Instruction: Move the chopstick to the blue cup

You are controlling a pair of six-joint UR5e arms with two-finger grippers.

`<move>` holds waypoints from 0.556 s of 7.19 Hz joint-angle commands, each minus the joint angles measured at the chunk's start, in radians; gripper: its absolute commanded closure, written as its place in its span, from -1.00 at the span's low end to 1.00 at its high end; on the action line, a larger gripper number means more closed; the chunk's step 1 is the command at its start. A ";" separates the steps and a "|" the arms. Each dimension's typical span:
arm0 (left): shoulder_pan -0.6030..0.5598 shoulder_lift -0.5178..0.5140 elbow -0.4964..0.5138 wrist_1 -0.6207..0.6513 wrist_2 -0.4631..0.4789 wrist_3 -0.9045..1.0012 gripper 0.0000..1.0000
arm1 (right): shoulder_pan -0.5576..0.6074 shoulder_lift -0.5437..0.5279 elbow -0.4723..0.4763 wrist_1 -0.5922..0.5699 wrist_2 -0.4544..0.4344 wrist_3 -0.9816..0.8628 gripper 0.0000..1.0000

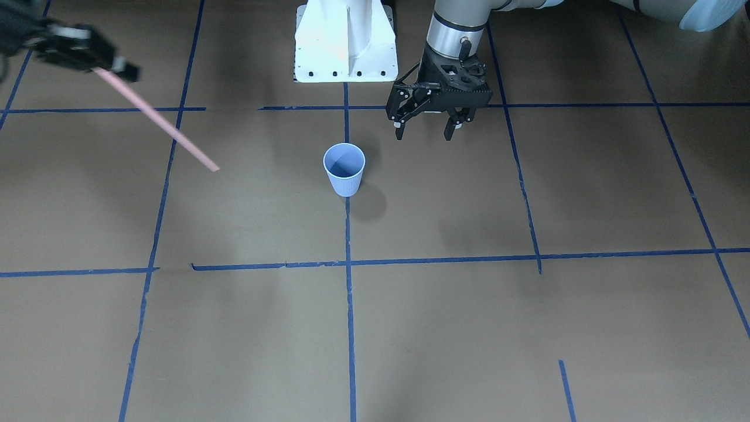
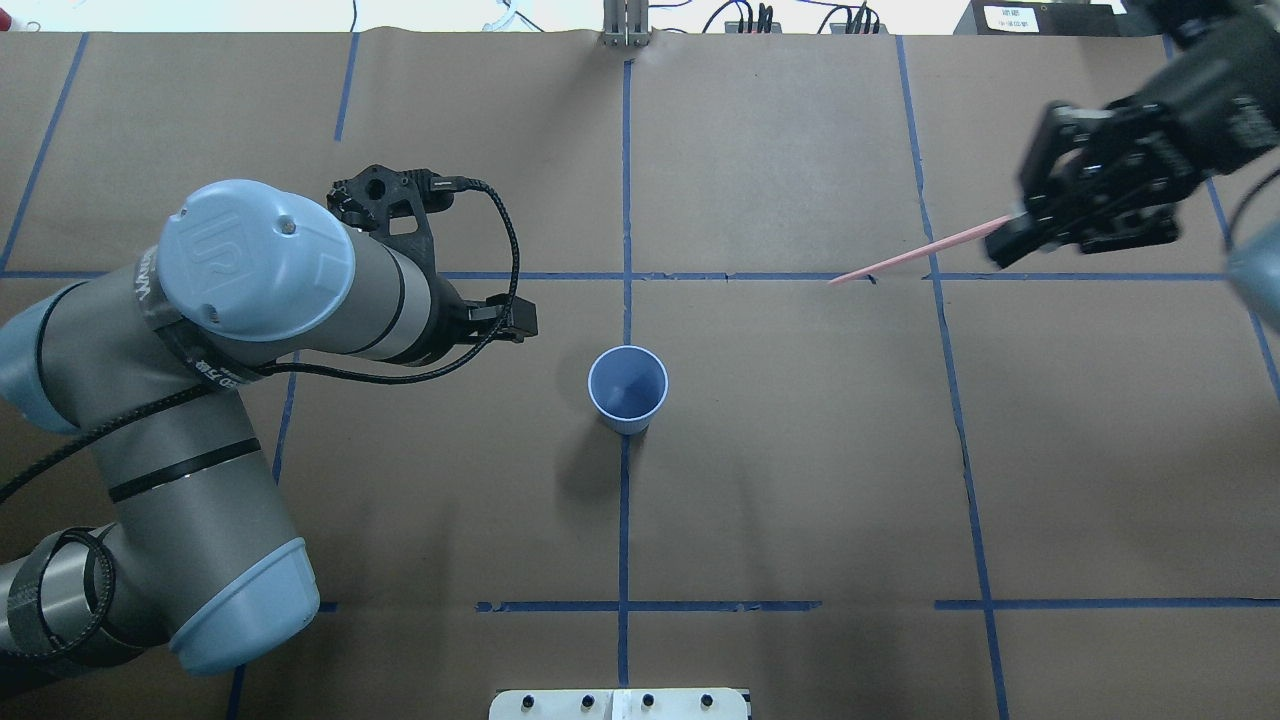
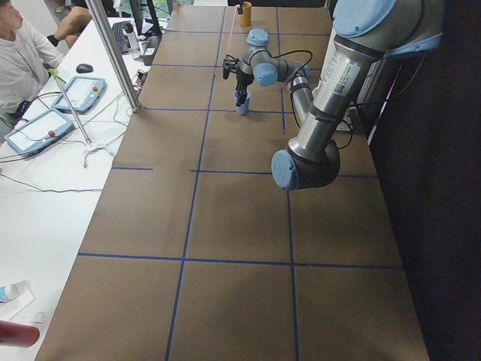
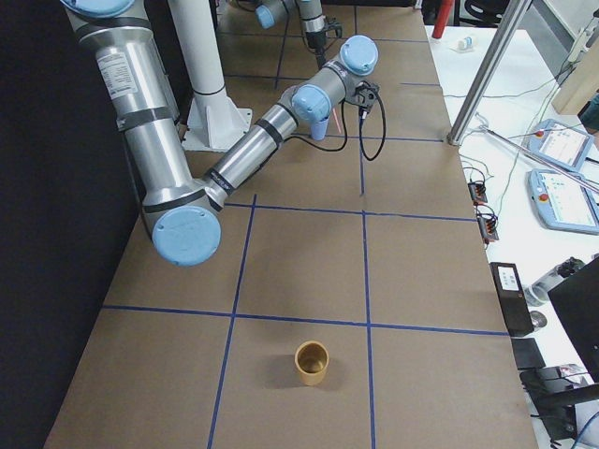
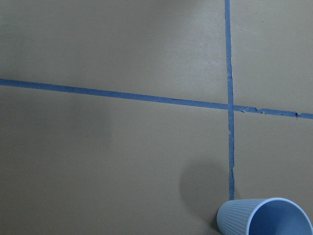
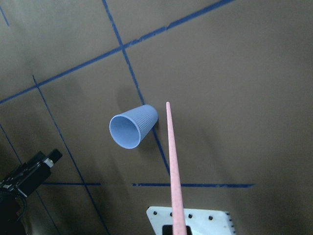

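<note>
Brown paper covers the whole table [image 1: 527,328], and blue tape lines [image 1: 349,328] mark it into big squares. The left arm [image 2: 250,300], grey and bulky, bends in over the table. Its left gripper [image 1: 425,131] hangs fingers down with the jaws spread wide and nothing between them. It is near the blue cup [image 1: 344,170], toward the robot's left. The right gripper [image 2: 1010,243] is held up over the table's right part, pinched tight on one end of the chopstick [image 2: 920,252]. The pink stick slants out from it, clear of the table. Its free tip points toward the blue cup but is well apart from it. The cup stands upright on the centre tape line, mouth up, its darker blue inside in plain sight. A tan cup [image 4: 312,362] stands upright far off at the table's right end.
</note>
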 commanded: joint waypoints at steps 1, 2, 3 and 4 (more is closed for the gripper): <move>0.001 0.003 0.004 -0.002 0.000 -0.001 -1.00 | -0.139 0.150 -0.055 0.009 -0.017 0.196 0.97; 0.001 0.003 0.009 -0.011 0.000 -0.001 -1.00 | -0.182 0.185 -0.066 0.009 -0.056 0.247 0.97; 0.001 0.003 0.015 -0.017 0.000 -0.001 -1.00 | -0.244 0.237 -0.091 0.009 -0.143 0.250 0.97; 0.001 0.003 0.015 -0.017 0.000 -0.001 -1.00 | -0.278 0.268 -0.129 0.018 -0.172 0.253 0.97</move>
